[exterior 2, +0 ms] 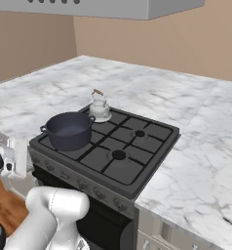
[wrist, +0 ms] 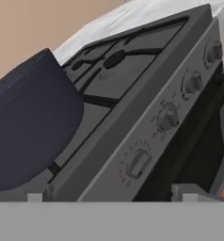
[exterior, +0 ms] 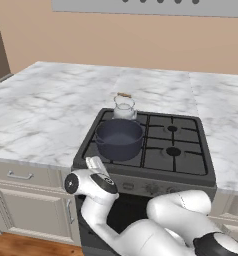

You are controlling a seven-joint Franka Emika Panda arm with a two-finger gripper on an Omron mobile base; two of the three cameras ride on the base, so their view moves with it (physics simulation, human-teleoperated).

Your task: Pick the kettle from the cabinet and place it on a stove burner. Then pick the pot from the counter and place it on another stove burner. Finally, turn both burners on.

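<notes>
The pot [exterior: 119, 139] sat on the range's [exterior: 156, 172] front-left burner, the kettle [exterior: 124, 107] just behind it; the gripper [wrist: 109, 194] hung empty, spread wide, before the knobs [wrist: 138, 163].

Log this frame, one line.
kettle on rear-left burner | pot on front-left burner | fingers apart, facing knobs | burners unlit

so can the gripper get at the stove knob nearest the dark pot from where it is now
Probably yes. The gripper sits low at the black range's front, its jaws spread, with the round grey knob just ahead and nothing between. The wide dark blue-grey pot sits up on the grate, out of the way.
</notes>
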